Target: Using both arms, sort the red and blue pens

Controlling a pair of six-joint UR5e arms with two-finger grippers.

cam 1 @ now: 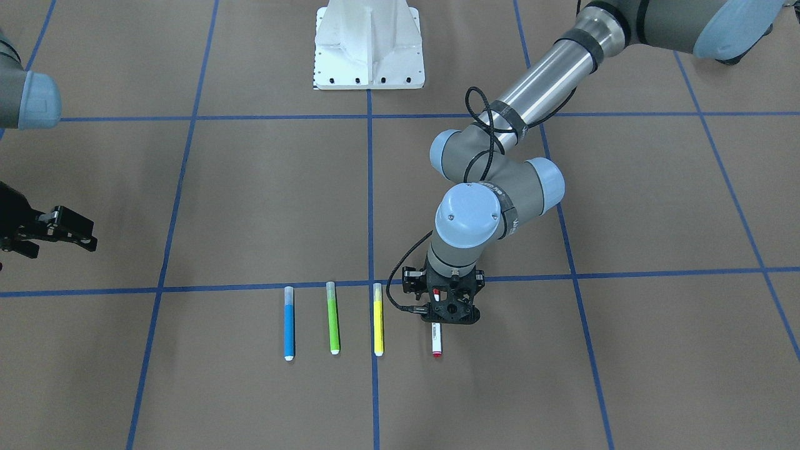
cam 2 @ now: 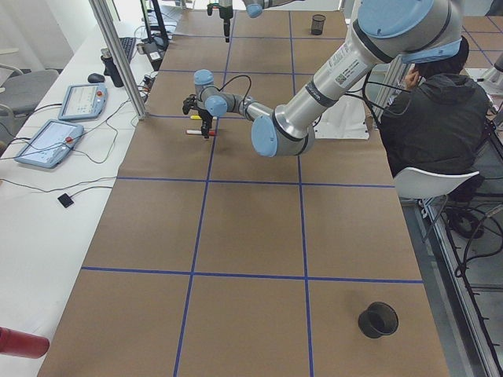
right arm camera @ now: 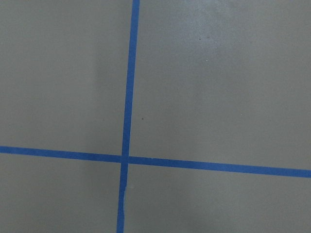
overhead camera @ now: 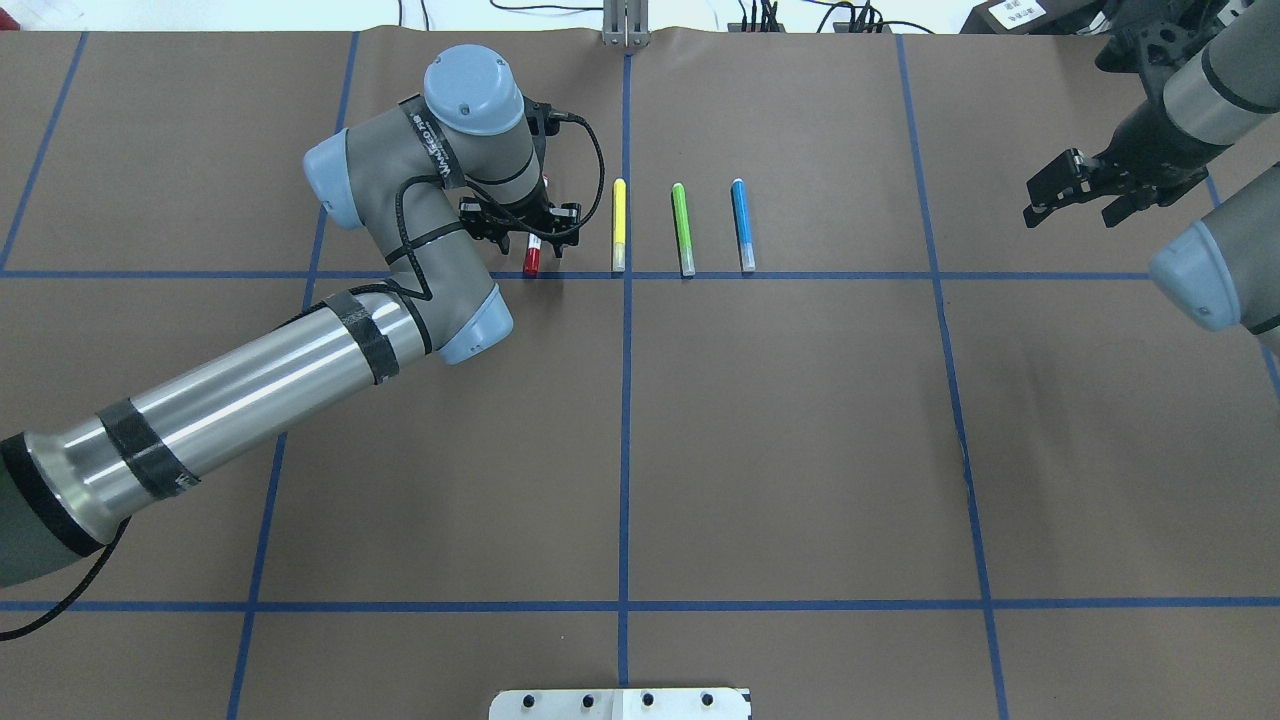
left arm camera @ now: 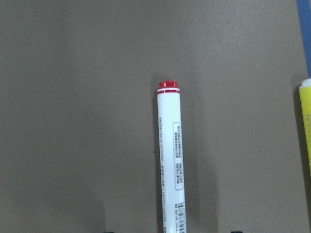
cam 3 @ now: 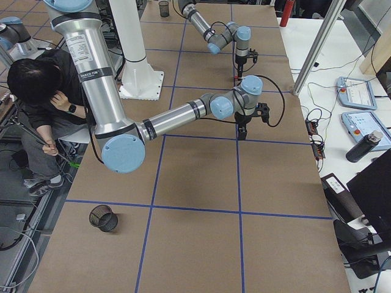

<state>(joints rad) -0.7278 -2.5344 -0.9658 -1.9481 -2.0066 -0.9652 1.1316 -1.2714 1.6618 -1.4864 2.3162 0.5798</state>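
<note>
Sorting barely under way: left gripper [cam 1: 445, 312] low over red marker [cam 1: 437, 342] at row's end on worktop [cam 1: 250, 187], jaws apart astride it. Blue highlighter [cam 1: 289, 325] untouched at far end; right gripper [overhead camera: 1075, 195] well apart, jaws spread, empty.

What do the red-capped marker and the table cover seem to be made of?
Red-capped marker: probably plastic, smooth with a slight sheen; the white barrel carries a printed label. Table cover: apparently brown paper, matte, without glare, with a small crease showing.
</note>
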